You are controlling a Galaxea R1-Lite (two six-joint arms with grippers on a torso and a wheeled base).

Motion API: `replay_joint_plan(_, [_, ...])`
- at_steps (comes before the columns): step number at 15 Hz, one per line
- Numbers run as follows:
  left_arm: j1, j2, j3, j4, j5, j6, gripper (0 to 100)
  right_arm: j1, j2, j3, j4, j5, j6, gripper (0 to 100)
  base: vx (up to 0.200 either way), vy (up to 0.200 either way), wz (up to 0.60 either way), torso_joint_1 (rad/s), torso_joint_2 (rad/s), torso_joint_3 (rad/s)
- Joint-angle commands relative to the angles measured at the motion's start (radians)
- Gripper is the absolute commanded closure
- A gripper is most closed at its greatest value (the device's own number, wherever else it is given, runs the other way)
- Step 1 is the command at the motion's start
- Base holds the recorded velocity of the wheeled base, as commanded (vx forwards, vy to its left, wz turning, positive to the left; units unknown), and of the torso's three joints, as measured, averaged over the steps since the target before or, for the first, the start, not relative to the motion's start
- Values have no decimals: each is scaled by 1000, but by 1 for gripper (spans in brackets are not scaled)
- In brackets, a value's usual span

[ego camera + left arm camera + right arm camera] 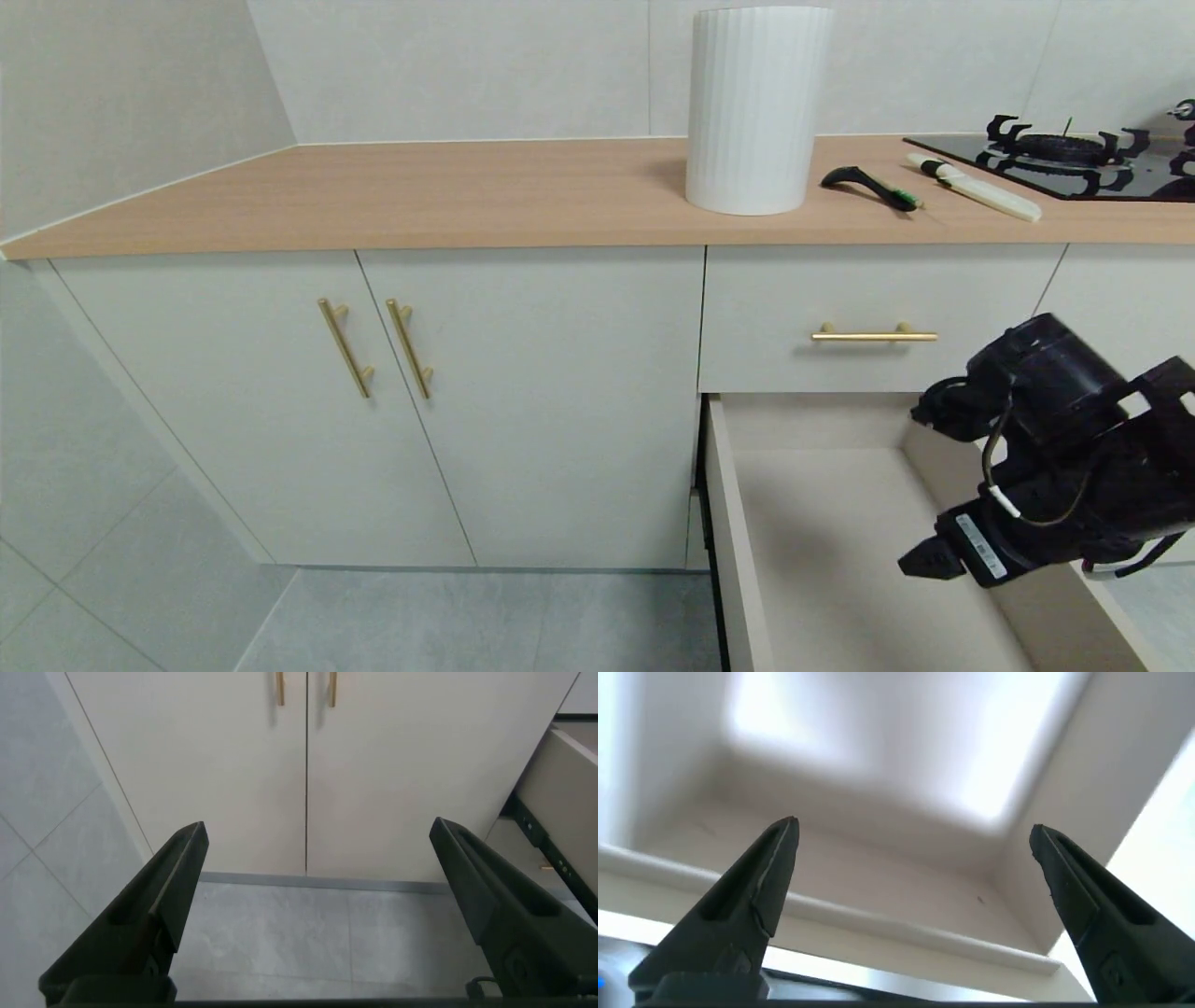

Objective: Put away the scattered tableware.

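Up on the light wooden table (pixel 467 196), between the tall white ribbed cylinder (pixel 758 107) and the black glass gas hob (pixel 1064 159), lie the 2 pieces to be put away: a black-handled utensil with a green tip (pixel 870 187) and a long cream-white utensil (pixel 976 187) (what kind of tool each is I cannot tell). They are near each other without touching. Both long axes run on much the same slant, left ends back toward the wall, right ends nearer the table's front edge.

The right pincer (pixel 913 831) hangs well below them, over the pulled-out pale lower drawer (pixel 733 523). Its fingers are spread wide, gripping nothing and touching nothing, and face the drawer's floor. So the tableware lies above and beyond it, past the closed upper drawer with the brass bar handle (pixel 874 334).

The left pincer (pixel 318 831), also wide apart and holding nothing, sits low before the 2 cream cupboard doors (pixel 402 765), well off to the left. By my judgement the right arm is the nearer, and would have to rise and close across either utensil's slanted axis.
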Motion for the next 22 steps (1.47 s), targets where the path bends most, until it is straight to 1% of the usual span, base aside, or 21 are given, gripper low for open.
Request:
replay_joint_plan(1, [0,0,0,0,0,0,0,-40,-88,-32,-33,40,25,0,0,0,0,0,0,0])
replay_joint_plan(2, [0,0,0,0,0,0,0,-65,-93,-31,-56,53,23,0,0,0,0,0,0,0])
replay_joint_plan(4, [0,0,0,0,0,0,0,-73,-91,-26,-102,53,25,0,0,0,0,0,0,0])
replay_joint_plan(8, [0,0,0,0,0,0,0,-73,-93,-25,-105,49,23,0,0,0,0,7,-24,-14])
replay_joint_plan(11, [0,0,0,0,0,0,0,-73,-91,-25,-106,49,23,0,0,0,0,54,-206,-251])
replay_joint_plan(22, [0,0,0,0,0,0,0,-77,-84,-25,-128,47,23,0,0,0,0,154,-484,-300])
